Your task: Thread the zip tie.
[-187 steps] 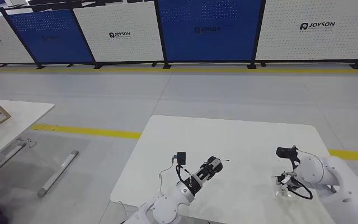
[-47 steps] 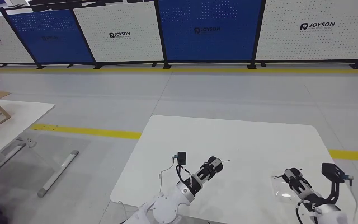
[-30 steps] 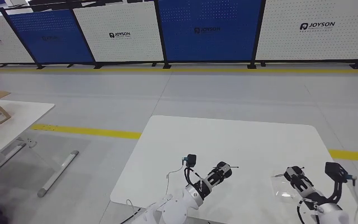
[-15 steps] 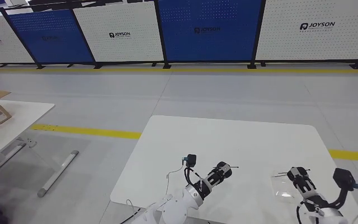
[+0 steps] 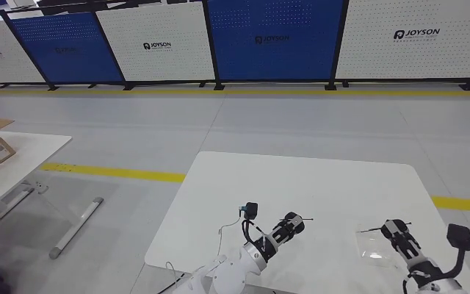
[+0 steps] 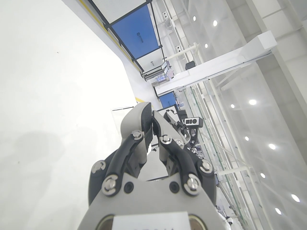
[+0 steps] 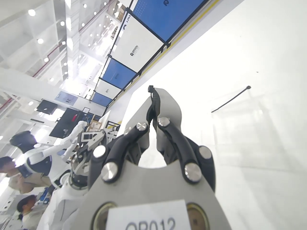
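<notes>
My right gripper hangs over the table's near right corner, shut on a black zip tie whose square head sticks out past the fingertips. A second black zip tie lies flat just to its left, at the far edge of a clear plastic sheet. My left gripper is near the table's front middle, shut, with a thin black strip poking out of its tips toward the right. The left wrist view also shows the lying zip tie.
The white table is bare across its middle and back. Its near edge runs close under both arms. Blue and white partition panels stand well behind it, and another table sits off to the left.
The right gripper rose from the clear sheet with a tie and has drifted right toward the table corner. The left gripper shifted a little right about a second ago, then stayed still.
</notes>
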Controlling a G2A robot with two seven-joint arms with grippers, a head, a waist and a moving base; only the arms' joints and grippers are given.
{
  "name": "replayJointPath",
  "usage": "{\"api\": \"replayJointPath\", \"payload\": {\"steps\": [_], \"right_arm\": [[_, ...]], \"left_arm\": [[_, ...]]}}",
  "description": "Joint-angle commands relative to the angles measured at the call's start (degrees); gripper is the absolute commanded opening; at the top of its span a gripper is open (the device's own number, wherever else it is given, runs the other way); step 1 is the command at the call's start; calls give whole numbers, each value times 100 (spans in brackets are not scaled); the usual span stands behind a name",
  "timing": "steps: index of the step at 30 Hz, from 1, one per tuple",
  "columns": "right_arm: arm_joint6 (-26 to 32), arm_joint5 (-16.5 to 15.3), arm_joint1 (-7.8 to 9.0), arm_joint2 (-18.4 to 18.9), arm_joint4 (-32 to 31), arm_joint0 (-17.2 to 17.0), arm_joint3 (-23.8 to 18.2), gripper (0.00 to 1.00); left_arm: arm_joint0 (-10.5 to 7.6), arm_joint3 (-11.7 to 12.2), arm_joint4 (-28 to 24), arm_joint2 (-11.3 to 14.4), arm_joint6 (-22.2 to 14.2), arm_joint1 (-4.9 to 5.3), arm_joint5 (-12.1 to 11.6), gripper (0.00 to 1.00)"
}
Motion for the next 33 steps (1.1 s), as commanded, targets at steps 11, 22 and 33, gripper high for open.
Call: {"api": "replayJointPath", "payload": {"steps": [11,22,33], "right_arm": [[205,-380,2,-77,-189,15,165,0],[-1429,-1125,-170,-795,-887,-382,306,0],[-1429,-1125,-170,-795,-887,-382,306,0]], "left_arm": [[0,0,0,0,0,0,0,0],[0,0,0,0,0,0,0,0],[-122,-18,699,138,-73,-2,354,0]]}}
